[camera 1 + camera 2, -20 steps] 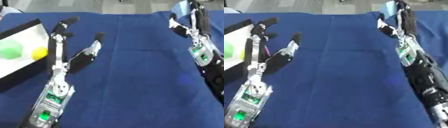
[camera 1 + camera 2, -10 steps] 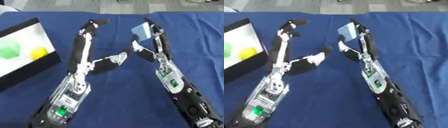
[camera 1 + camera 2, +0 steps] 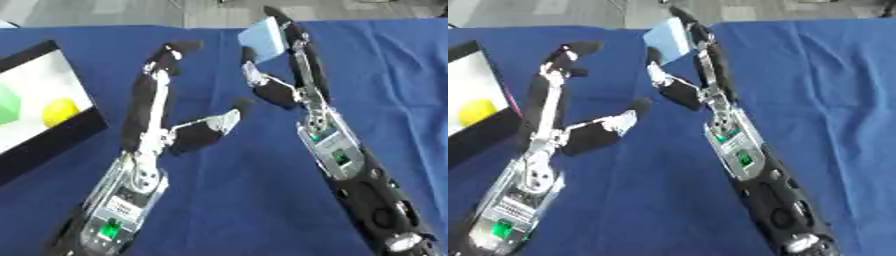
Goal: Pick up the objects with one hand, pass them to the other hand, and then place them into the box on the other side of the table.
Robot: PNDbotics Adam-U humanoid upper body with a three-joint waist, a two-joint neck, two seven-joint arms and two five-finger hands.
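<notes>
Right hand: moved from the far right of the blue tablecloth toward the centre, now carrying a flat light-blue block between fingers and thumb. Left hand: shifted inward from beside the white-floored box, fingers spread, closer to the right hand.

Open blue table lies right of the right robot hand, nothing standing there. Between it and the left robot hand only a narrow gap remains. Left of the left robot hand, the box wall blocks the way, with 2 things already inside.
</notes>
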